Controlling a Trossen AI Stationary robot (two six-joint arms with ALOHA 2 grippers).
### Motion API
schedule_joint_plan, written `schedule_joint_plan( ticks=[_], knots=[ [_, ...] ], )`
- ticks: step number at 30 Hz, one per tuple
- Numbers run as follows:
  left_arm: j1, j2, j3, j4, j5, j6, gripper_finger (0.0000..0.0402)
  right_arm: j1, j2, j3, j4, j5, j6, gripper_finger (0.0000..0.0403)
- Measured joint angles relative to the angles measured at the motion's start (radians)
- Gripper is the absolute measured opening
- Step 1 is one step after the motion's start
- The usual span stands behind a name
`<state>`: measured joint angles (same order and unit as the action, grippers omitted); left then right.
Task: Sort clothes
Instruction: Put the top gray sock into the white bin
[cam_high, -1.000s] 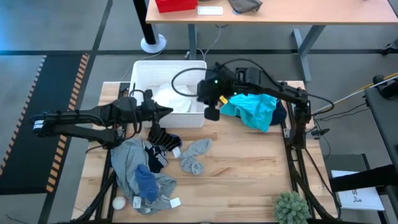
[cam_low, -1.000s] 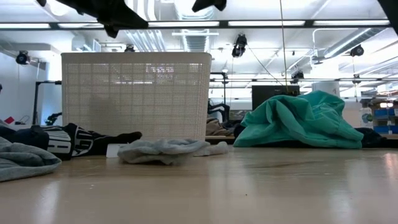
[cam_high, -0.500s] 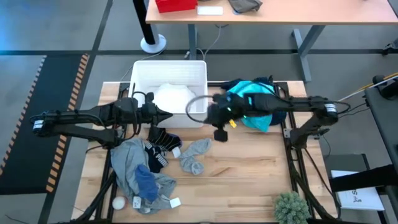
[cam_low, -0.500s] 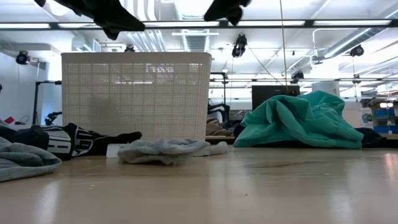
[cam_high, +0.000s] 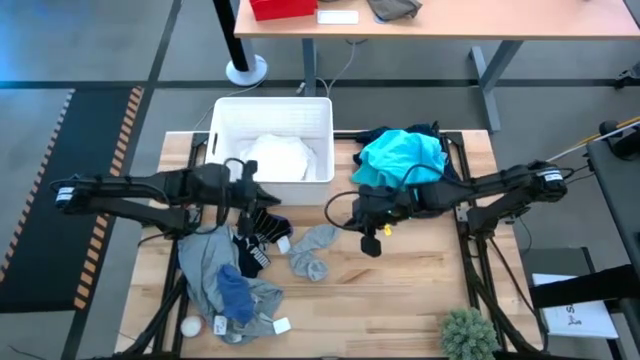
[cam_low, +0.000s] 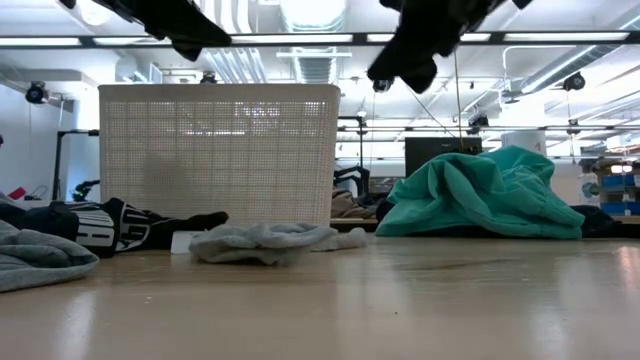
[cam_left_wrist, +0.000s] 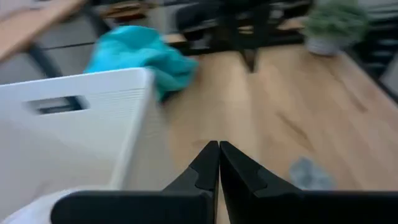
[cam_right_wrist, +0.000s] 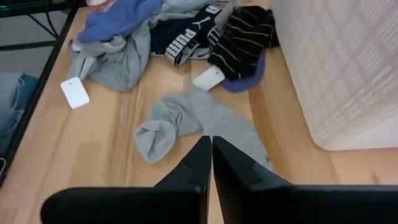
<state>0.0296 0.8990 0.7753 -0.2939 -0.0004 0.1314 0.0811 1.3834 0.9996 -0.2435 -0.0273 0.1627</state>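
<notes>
Two grippers, left and right, hover pinched shut and empty; one crumpled grey sock lies mid-table, one teal garment at the far edge.

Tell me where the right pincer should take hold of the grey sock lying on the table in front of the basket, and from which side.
Probably best from straight above, at the bunched, rounded end of the grey sock. That end stands up in folds, so there is fabric to pinch, while the other end lies flatter. The sock lies apart from the dark striped socks, and the right pincer, fingers together, is above it; it would need to open first.
</notes>
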Motion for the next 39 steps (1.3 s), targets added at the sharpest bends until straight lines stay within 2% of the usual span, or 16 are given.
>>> schedule_joint_plan(
  ticks=[11,16,19,26,33,39],
  knots=[
    [-0.089,0.224,-0.002,0.026,0.043,-0.103,0.0,0.0,-0.013,-0.019,0.025,0.007,-0.027,0.0],
    [-0.107,0.332,-0.002,0.093,0.119,-0.138,0.0015,0.0,-0.014,-0.017,0.024,0.007,-0.043,0.0],
    [-0.113,0.391,-0.002,0.161,0.183,-0.169,0.0038,0.0,-0.014,-0.017,0.024,0.007,-0.041,0.0],
    [-0.134,0.533,-0.002,0.215,0.191,-0.228,0.011,0.0,-0.014,-0.017,0.025,0.008,-0.049,0.0],
    [-0.134,0.65,-0.002,0.227,0.142,-0.308,0.0182,0.0,-0.014,-0.016,0.033,0.012,-0.05,0.0],
    [-0.136,0.719,-0.002,0.248,0.087,-0.332,0.0225,0.0,-0.014,-0.016,0.04,0.012,-0.05,0.0]
  ],
)
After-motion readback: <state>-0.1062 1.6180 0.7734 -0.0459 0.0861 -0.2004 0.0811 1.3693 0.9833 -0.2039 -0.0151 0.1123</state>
